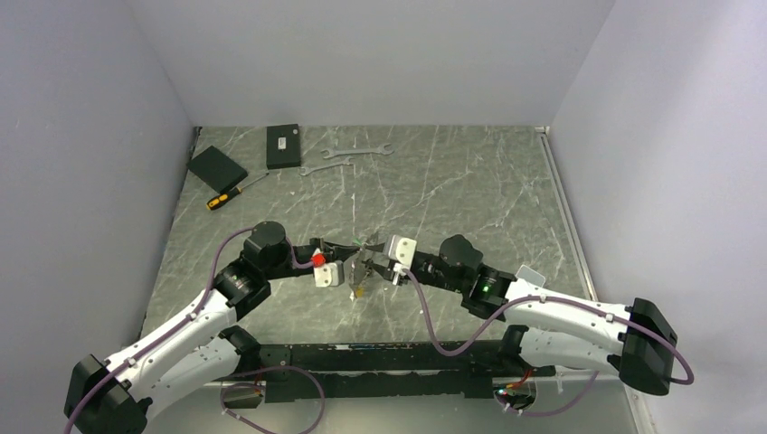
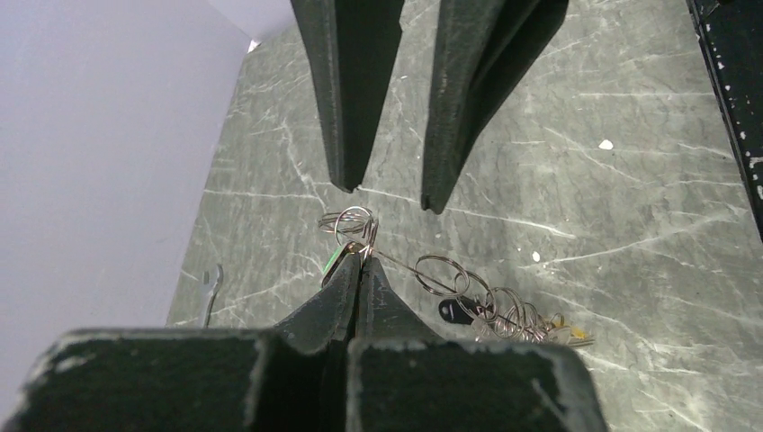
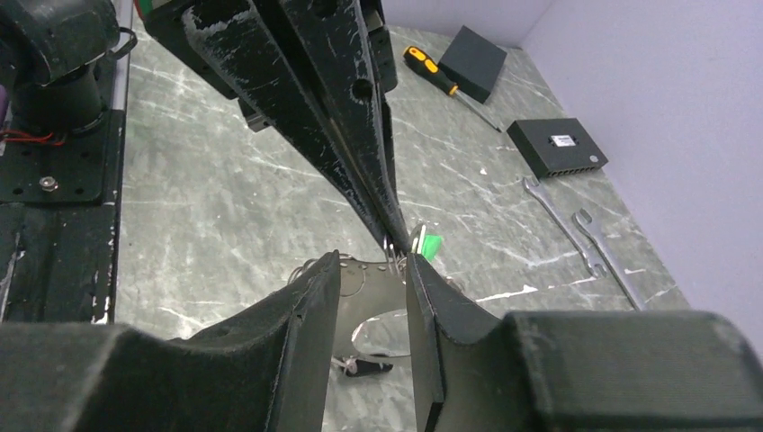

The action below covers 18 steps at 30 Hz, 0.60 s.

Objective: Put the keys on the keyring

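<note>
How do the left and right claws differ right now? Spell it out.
The left claw is shut, its fingers pressed together; the right claw stands open with a clear gap. The left claw pinches the keys; the right claw holds nothing that shows. The left claw reaches in from the left, the right claw from the right. Both have black fingers, and they meet nearly tip to tip at the same spot.

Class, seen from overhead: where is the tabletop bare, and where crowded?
Bare: right half of the table, between the wrenches and the right wall. Crowded: far-left corner with a black box, a black device and the screwdriver; the centre, around the keys.
</note>
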{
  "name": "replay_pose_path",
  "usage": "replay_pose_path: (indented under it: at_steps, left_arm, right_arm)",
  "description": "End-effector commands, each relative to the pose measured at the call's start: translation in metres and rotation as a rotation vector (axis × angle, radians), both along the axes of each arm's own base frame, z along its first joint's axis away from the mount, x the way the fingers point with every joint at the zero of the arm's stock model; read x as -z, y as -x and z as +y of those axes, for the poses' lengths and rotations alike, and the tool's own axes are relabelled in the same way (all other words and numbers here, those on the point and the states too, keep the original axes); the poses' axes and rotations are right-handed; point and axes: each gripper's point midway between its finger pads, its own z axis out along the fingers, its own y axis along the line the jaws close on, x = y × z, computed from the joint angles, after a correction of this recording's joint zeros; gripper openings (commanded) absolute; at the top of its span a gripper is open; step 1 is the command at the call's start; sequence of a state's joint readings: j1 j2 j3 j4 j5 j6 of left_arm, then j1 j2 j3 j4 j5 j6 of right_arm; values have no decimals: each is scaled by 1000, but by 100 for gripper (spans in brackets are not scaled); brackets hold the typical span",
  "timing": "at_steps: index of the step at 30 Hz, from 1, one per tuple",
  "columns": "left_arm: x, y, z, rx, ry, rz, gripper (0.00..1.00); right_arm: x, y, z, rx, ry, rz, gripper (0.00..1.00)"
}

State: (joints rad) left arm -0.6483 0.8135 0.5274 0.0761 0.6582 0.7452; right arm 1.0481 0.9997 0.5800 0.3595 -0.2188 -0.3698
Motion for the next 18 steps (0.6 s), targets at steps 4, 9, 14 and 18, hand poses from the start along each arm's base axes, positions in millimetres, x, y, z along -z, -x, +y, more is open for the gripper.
replay_pose_path:
  at_steps: [4, 9, 14, 18]
  left_arm:
    - [-25, 4, -4, 42, 44, -53, 0]
    - [-25, 4, -4, 40, 44, -54, 0]
    - [-26, 5, -4, 44, 44, -54, 0]
    - [-26, 6, -4, 48, 44, -53, 0]
  right_arm:
    - [-35, -9, 9, 12, -63, -83, 32]
    - [-27, -11, 10, 19, -34, -77, 33]
    - [-23, -16, 10, 43, -24, -81, 32]
    - [-21, -20, 10, 58, -6, -88, 29]
